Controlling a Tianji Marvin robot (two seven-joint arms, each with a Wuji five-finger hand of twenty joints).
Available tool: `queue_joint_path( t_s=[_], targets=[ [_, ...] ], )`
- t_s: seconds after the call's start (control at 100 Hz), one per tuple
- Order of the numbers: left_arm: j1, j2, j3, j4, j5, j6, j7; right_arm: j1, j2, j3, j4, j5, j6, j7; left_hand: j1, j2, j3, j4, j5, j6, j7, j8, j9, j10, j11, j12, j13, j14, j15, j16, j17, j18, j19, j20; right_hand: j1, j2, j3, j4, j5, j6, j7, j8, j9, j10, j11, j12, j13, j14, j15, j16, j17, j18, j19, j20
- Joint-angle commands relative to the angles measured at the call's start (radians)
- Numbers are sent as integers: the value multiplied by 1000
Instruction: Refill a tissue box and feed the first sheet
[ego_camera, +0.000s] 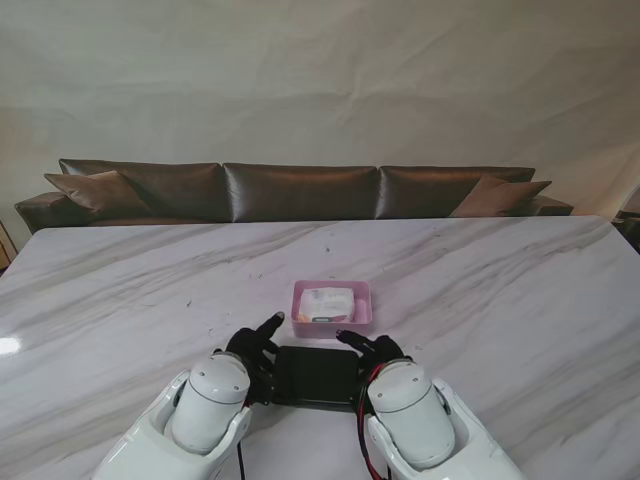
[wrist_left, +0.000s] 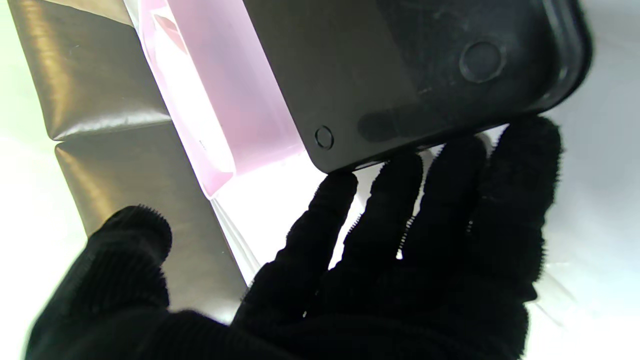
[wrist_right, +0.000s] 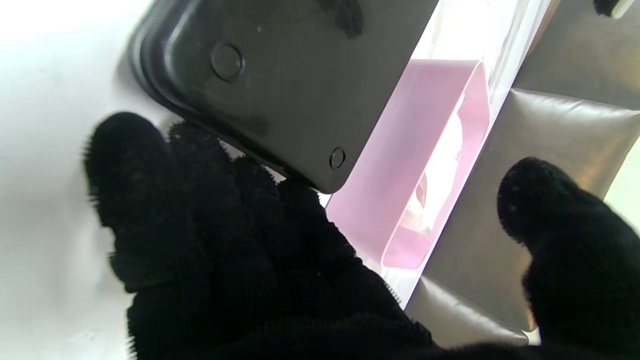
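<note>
Flanking flat black plastic lid (ego_camera: 317, 375) | left hand (ego_camera: 252, 353), right hand (ego_camera: 372, 352) fingers apart, pressed against opposite ends, holding it up | open pink plastic box (ego_camera: 331, 305) just beyond, awaiting cover

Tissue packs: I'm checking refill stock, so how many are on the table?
1. The tissue pack lies inside the pink tray, just beyond the black box held between the two robot hands. Others could be hidden under that box or the arms.
</note>
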Motion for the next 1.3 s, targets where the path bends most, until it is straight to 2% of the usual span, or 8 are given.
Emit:
queue_joint_path(
  t_s=[0.0,0.7,1.29],
  targets=[
    [6,-19,9,-39,-6,-5,-21,-3,-20,-16,-16,9,0,29,8,23,-25,2,15,-16,36,4,-4,-82,16,4,-12,36,11,4,34,-120,419,14,1,14,-22,18,28,-82,67,14,13,0,-11,-11,10,10,17,2,24,-106,15,-6],
    [-2,-19,10,-77,13,8,-17,11,-22,-17,-30,-10,17,31,9,23,-25,1,17,-14,36,4,-2,-80,15,3,-11,36,11,4,37,-118,420,11,1,16,-24,18,29,-84,68,15,15,-1,-12,-11,9,8,15,1,22,-107,13,-5],
    [-55,-25,28,-69,14,20,-23,23,-14,-1,-57,-31,40,52,8,23,-25,1,18,-14,37,4,-2,-80,14,3,-9,37,12,4,38,-118,422,10,3,19,-26,18,30,-82,67,15,14,0,-13,-12,9,7,15,2,22,-107,13,-4]
  ],
)
